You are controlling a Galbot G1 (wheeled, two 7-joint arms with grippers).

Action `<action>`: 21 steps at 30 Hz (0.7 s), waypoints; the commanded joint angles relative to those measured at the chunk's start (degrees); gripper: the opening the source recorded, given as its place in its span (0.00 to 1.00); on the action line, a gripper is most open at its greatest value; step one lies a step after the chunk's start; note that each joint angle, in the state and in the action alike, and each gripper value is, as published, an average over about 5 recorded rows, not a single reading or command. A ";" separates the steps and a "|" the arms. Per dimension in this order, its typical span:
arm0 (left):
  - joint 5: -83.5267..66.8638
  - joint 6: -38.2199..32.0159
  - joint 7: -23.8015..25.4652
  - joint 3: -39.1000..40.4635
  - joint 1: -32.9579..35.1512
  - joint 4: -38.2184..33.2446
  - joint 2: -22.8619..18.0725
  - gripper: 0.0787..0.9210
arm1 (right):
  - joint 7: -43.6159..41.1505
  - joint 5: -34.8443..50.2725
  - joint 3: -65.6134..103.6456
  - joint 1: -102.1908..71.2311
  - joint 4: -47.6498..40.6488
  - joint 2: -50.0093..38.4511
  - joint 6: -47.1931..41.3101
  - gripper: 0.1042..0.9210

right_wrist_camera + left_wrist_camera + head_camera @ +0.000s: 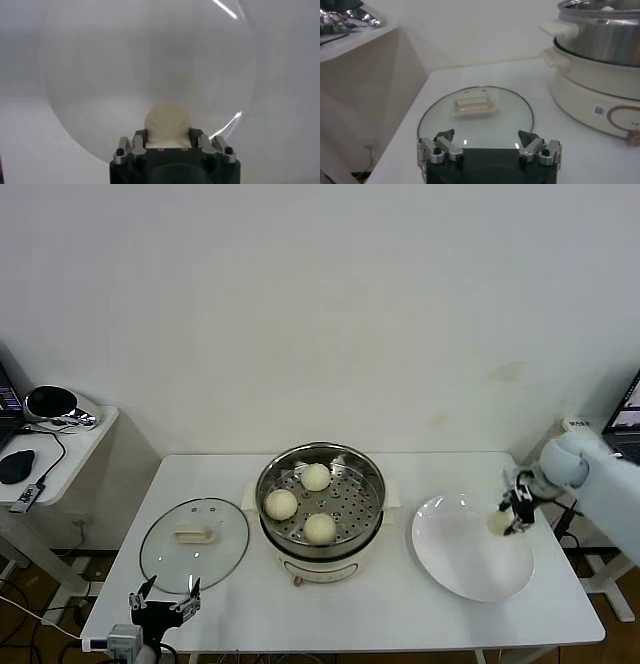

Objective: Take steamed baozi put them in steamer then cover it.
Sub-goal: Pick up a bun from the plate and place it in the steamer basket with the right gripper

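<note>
Baozi number four [498, 523] sits pinched between the fingers of the right gripper [505, 520], just over the right-hand edge of the white plate [470, 569]; the right wrist view shows the same bun [167, 124] filling the gap between the two fingers, with the plate [100, 75] below it. Whether the bun has left the plate's surface cannot be told. Three more buns [316, 477] [281, 504] [319, 528] lie on the holed tray inside the steamer [320, 556], which stands in the middle of the white table [230, 474]. Left of the steamer, the cover [160, 559] lies flat on the table, handle up. At the table's near left corner, just beside the cover's edge, the left gripper [165, 599] waits with its fingers spread wide and nothing between them; its own camera looks across the cover [475, 120] toward the steamer [600, 65].
</note>
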 commanded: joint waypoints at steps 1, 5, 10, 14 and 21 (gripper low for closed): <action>0.28 -0.42 -0.13 -0.08 -0.73 -0.78 0.28 0.88 | -1.43 19.54 -24.49 29.54 6.82 3.98 -6.12 0.52; 0.27 -0.54 -0.50 -0.31 -1.05 -1.31 -0.02 0.88 | -2.23 25.25 -32.27 39.21 6.27 11.44 -7.61 0.52; 0.23 -0.58 -0.91 -0.57 -0.33 -2.79 -0.39 0.88 | -2.03 31.06 -34.70 41.87 4.99 19.00 -10.00 0.53; 0.13 -0.62 -1.35 -0.68 0.14 -3.77 -0.31 0.88 | -1.39 32.99 -34.81 40.17 5.01 22.97 -11.45 0.52; -0.45 -0.71 -1.50 -0.24 0.28 -4.47 -0.41 0.88 | -0.10 35.21 -36.62 38.28 3.94 28.76 -13.22 0.53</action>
